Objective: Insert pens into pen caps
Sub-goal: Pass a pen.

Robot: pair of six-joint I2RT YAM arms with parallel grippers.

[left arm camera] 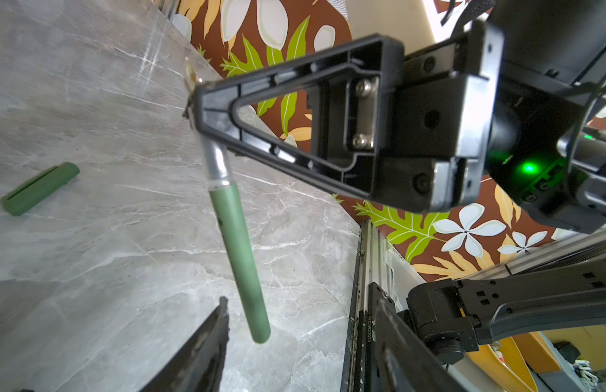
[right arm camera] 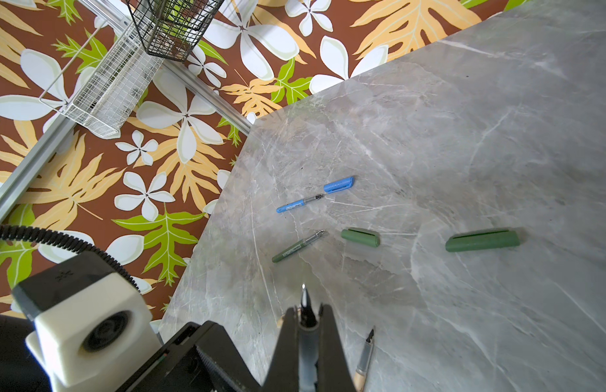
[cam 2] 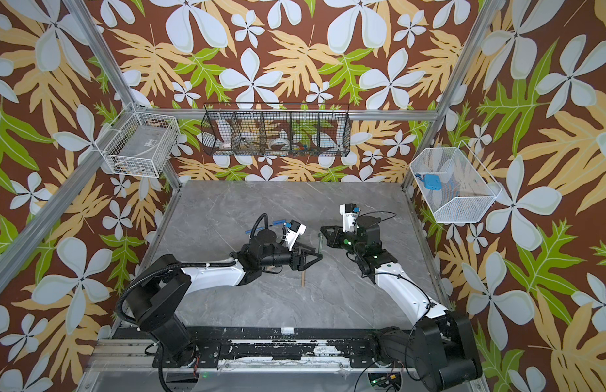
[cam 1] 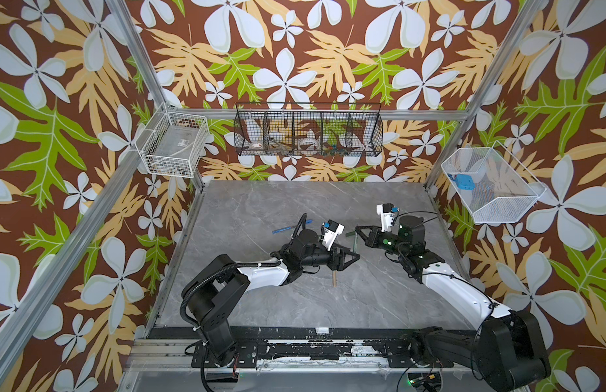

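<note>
We log right gripper [right arm camera: 308, 311] clamped on green pen [left arm camera: 239, 251]. Left gripper [cam 1: 352, 257]: jaws apart. Print on blue pen [right arm camera: 298, 204] unreadable.

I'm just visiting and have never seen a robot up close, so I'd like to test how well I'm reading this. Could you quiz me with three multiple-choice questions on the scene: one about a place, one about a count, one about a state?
1. Where is the blue cap relative to the blue pen?
A fitted onto it
B on the table, just off its tip
C lying across its middle

2. How many green caps lie loose on the table?
A one
B four
C two

3. What is the right gripper doing?
A clamped on a green pen
B open and empty
C clamped on a blue cap

Answers:
1 B: the right wrist view shows the cap lying by the tip.
2 C: two lie apart there.
3 A: the left wrist view shows the pen pinched near its writing end.
</note>
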